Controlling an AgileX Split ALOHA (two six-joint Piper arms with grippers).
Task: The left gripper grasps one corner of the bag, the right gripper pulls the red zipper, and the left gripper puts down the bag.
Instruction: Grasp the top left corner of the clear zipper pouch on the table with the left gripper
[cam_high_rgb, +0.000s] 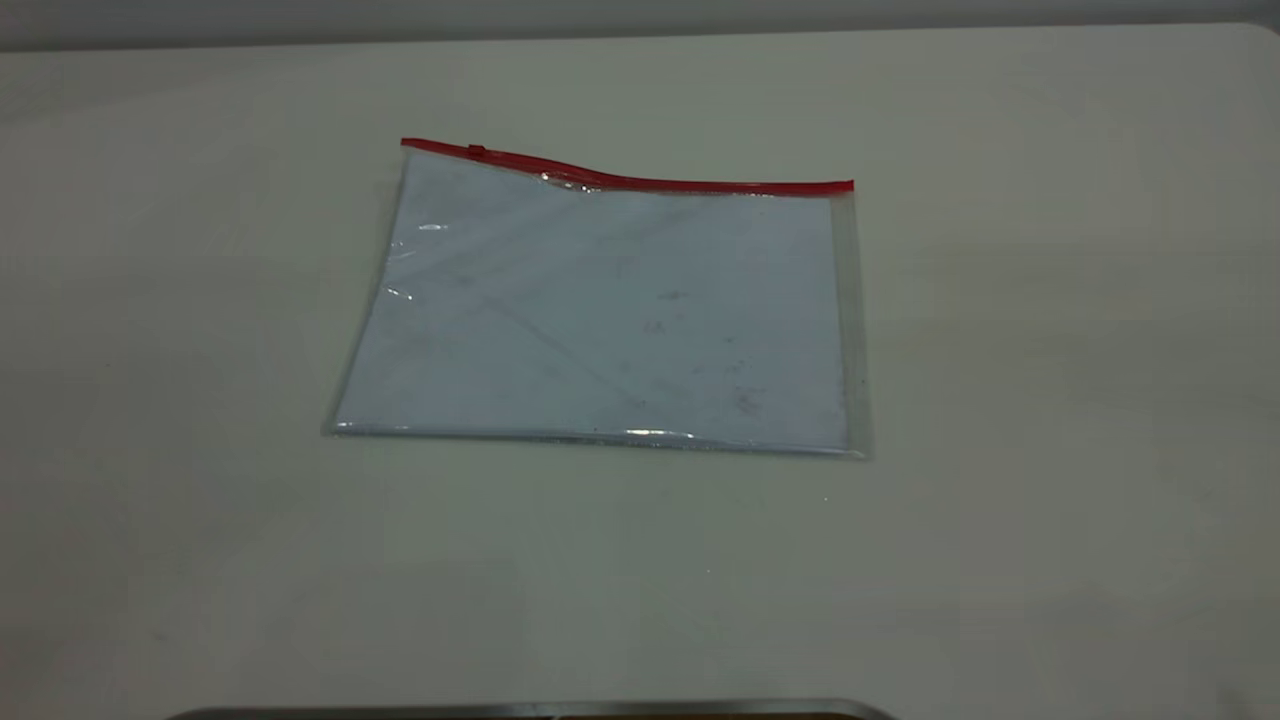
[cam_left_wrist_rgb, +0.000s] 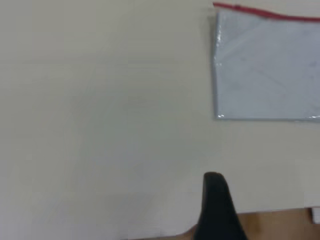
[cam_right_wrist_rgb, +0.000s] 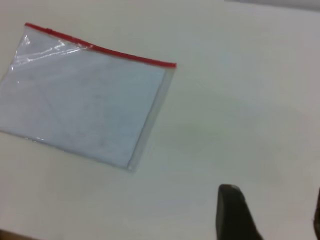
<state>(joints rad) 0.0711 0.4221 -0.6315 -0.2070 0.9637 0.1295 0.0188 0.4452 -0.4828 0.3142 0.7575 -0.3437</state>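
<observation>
Clear, scuffed plastic with a pale bluish sheen makes up the large flat rectangular bag (cam_high_rgb: 605, 315), which lies flat near the middle of the off-white table (cam_high_rgb: 1050, 400), touched by neither arm. The thin bright red zipper (cam_high_rgb: 640, 180) runs along the bag's far long edge as the exterior view shows it, and it bows slightly toward the near edge in its left half, where the plastic beneath wrinkles and glints. A tiny red slider tab (cam_high_rgb: 476, 151) sits on the strip close to the far left corner.

Neither arm appears in the exterior view. In the left wrist view, the left gripper (cam_left_wrist_rgb: 216, 207) shows only as one black tapering finger above bare table, well apart from the bag (cam_left_wrist_rgb: 267, 67), whose near left corner and red zipper (cam_left_wrist_rgb: 265, 12) are visible farther off; whether its fingers are spread or pressed together cannot be told. In the right wrist view, the right gripper (cam_right_wrist_rgb: 272, 212) shows one dark finger (cam_right_wrist_rgb: 234, 212) and the edge of a second at the frame border, with bare table visible between them, so the fingers stand spread apart, holding nothing. It hangs well apart from the bag (cam_right_wrist_rgb: 85, 102) and its red zipper (cam_right_wrist_rgb: 100, 47).
</observation>
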